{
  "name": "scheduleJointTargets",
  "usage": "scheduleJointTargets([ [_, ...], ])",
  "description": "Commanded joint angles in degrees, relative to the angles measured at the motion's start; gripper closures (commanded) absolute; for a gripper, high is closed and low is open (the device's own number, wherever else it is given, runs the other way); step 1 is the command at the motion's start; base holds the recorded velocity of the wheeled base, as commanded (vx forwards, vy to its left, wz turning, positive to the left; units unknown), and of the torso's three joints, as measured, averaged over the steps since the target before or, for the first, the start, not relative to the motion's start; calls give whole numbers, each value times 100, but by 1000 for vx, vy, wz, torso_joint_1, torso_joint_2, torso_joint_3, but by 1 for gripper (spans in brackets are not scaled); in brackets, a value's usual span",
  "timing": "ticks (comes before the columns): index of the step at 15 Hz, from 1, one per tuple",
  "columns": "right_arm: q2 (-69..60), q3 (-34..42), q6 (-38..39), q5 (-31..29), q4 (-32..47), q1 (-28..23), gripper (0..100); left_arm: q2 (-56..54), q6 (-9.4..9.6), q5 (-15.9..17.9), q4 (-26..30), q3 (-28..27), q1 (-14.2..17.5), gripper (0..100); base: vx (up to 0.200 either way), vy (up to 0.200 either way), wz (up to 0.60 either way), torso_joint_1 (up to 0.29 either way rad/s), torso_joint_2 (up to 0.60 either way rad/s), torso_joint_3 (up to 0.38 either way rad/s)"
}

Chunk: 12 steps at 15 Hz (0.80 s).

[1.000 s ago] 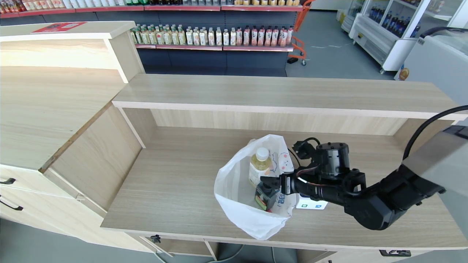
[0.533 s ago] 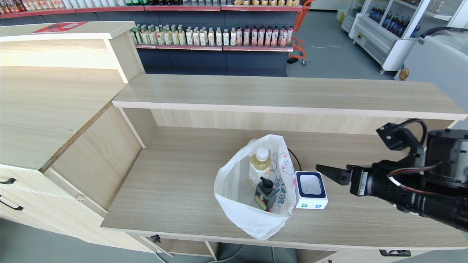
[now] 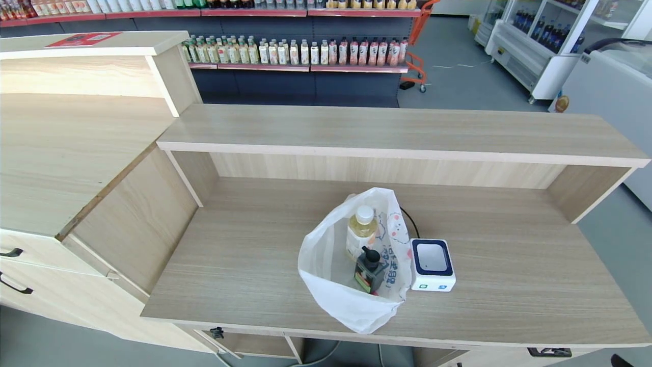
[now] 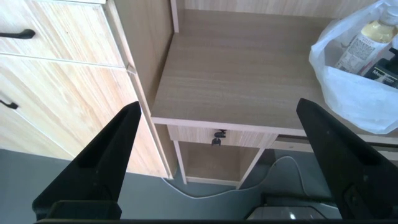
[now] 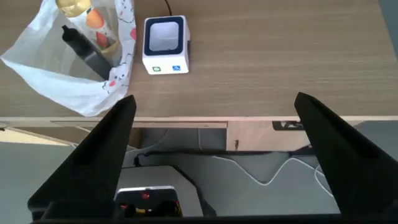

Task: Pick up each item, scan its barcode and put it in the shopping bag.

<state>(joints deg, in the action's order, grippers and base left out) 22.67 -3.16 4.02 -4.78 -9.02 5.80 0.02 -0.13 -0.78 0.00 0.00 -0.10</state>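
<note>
Both bottles look bagged, so the job now is likely to stay clear. The left claw (image 4: 216,104) and right claw (image 5: 214,97), fingers spread wide and holding nothing, hang by the front edge of the surface (image 3: 509,265) and should avoid snagging the bag (image 3: 351,306) beside the scanner (image 3: 432,265). Inside the bag, the yellow bottle (image 3: 362,232) and dark pump bottle (image 3: 369,272) stand cap-up, their long axes near vertical.

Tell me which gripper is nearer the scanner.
Right. The right gripper hangs in front of the counter, facing the scanner; the left gripper is off its left front corner, left of the shopping bag.
</note>
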Motion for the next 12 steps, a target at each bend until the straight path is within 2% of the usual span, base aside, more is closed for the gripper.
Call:
scheduleJointTargets([
  [1, -2267, 316, -411, 232, 867, -580, 0, -2, -4, -1, 0, 0, 1, 0, 0, 0, 0, 0, 0, 0],
  [10, -2267, 316, -481, 267, 867, -580, 0, -2, -4, -1, 0, 0, 1, 0, 0, 0, 0, 0, 0, 0],
  [11, -2267, 316, -481, 276, 876, -580, 100, -2, -4, -1, 0, 0, 1, 0, 0, 0, 0, 0, 0, 0],
  [12, -2267, 316, -490, 276, 876, -580, 100, -2, -4, -1, 0, 0, 1, 0, 0, 0, 0, 0, 0, 0],
])
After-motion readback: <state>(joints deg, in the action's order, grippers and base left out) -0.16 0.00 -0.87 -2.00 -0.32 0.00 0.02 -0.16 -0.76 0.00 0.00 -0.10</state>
